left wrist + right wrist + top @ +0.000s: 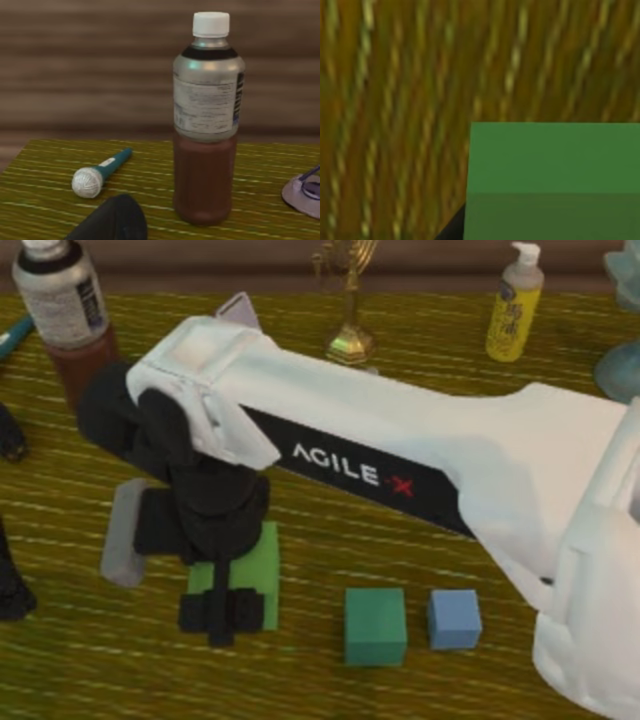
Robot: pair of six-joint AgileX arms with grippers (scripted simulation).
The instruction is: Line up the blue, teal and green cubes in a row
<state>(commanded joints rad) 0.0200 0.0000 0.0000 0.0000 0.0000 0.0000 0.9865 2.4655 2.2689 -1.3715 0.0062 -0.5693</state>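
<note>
Right gripper (pixel 220 612), reaching across from the table's right, sits over the green cube (pixel 262 565); whether its fingers grip cannot be told. Teal cube (pixel 375 625) and blue cube (pixel 454 619) stand to the right. Brown-liquid bottle (pixel 207 120), microphone (pixel 98 173) behind.

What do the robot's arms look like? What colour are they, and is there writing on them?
The right arm is mostly white, with chunky, rounded shells. A black stripe along it says AGILE X in white letters, with a red X. Its wrist and end effector are black and blocky. Of the left arm, only dark black parts peek in at the table's left edge.
</note>
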